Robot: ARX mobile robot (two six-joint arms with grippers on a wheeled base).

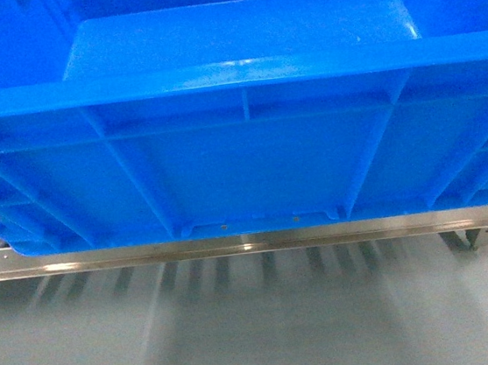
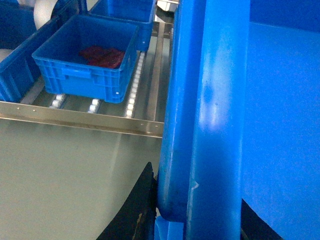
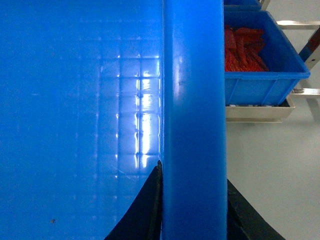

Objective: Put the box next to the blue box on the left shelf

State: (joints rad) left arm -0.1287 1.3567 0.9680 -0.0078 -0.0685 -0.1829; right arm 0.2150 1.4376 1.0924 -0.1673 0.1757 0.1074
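While the box [image 1: 251, 164] fills the head view, its near wall sits at the front rail of the left shelf [image 1: 234, 247], apparently resting on or just above it. Left gripper [image 2: 172, 220] and right gripper [image 3: 192, 210] each straddle a side rim, jaws narrow and clamped on the wall, presumably to carry it level. A smaller blue box [image 2: 85, 60] with red contents sits on the rollers [image 2: 132, 97] to the left, the intended neighbour.
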